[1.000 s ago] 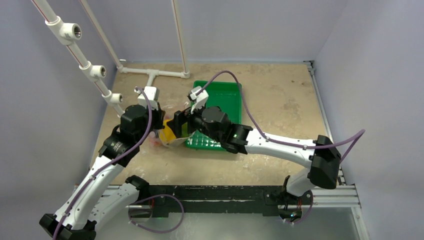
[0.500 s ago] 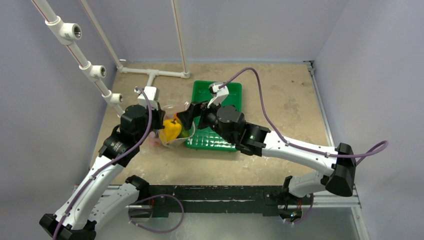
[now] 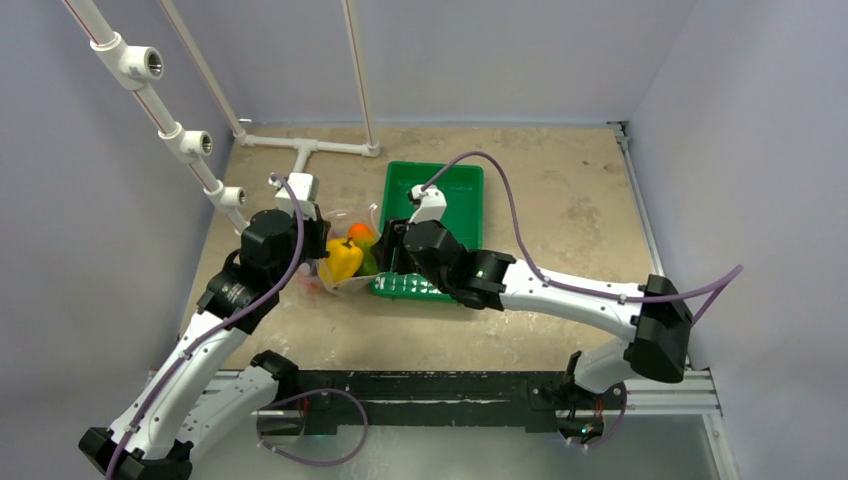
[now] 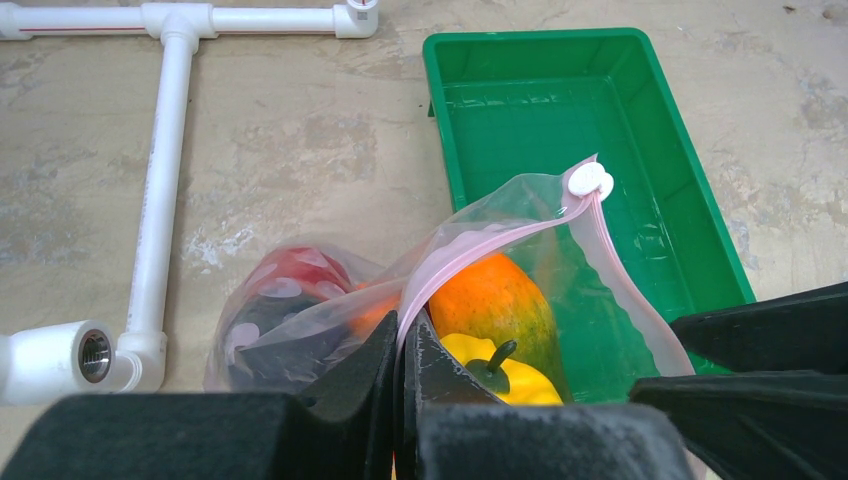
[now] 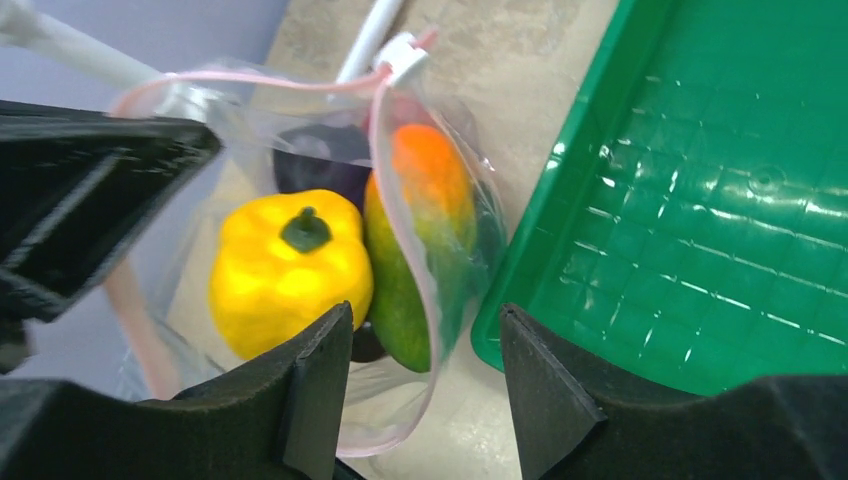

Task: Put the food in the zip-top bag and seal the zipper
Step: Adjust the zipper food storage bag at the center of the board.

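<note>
The clear zip-top bag (image 4: 300,310) lies left of the green tray, its mouth open. My left gripper (image 4: 402,335) is shut on the pink zipper strip (image 4: 480,240) at the mouth's near edge; the white slider (image 4: 588,180) sits at the far end. Inside are the yellow pepper (image 5: 285,270), the green-orange mango (image 5: 420,220), a dark purple piece (image 5: 320,165) and a red piece (image 4: 295,275). My right gripper (image 5: 425,350) is open and empty, just above the bag's mouth edge. In the top view the bag (image 3: 345,262) sits between both grippers.
The green tray (image 3: 455,195) stands right of the bag, with no food in it (image 5: 720,200). White pipework (image 4: 160,130) lies on the table to the left and back. Walls close the cell on three sides.
My right gripper drew back from the bag toward the tray, then came back near the bag's mouth. The yellow pepper now lies uncovered in the bag. The left gripper stayed put.
</note>
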